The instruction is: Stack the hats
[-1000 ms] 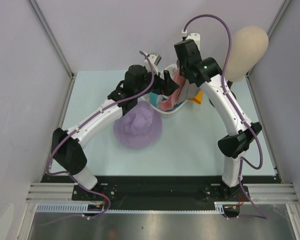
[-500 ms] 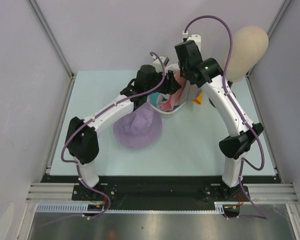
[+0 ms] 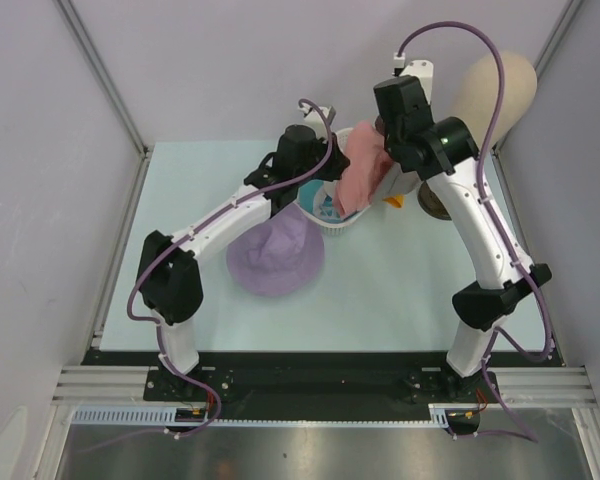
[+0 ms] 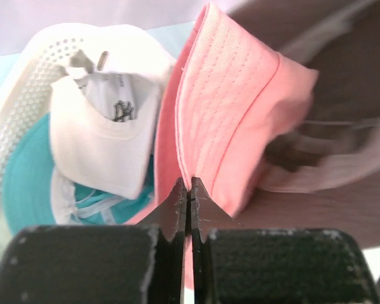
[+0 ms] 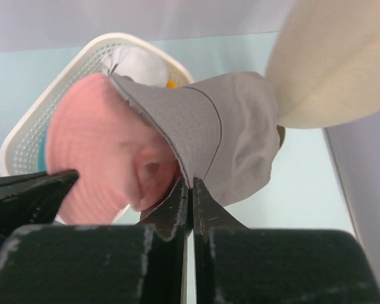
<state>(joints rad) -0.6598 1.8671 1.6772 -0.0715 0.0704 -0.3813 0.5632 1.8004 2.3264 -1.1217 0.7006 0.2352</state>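
A pink hat (image 3: 360, 175) hangs above the white basket (image 3: 325, 222). My left gripper (image 4: 189, 183) is shut on the brim of the pink hat (image 4: 234, 107). My right gripper (image 5: 190, 183) is shut on the brim of a grey-brown hat (image 5: 221, 139), with the pink hat (image 5: 101, 152) beside it. A lavender hat (image 3: 276, 255) lies flat on the table near the basket. A teal hat (image 4: 25, 183) lies in the basket under a white cap (image 4: 101, 145). A bit of an orange hat (image 3: 393, 200) shows beside the right arm.
The beige mannequin head (image 3: 495, 90) stands at the back right corner, close behind the right arm. Grey walls close in the left, back and right sides. The left arm reaches over the lavender hat toward the basket rim (image 4: 19, 95).
My left gripper moved in to the basket and shut on the pink hat's brim. The right arm rose and shifted right, lifting the grey-brown hat higher.
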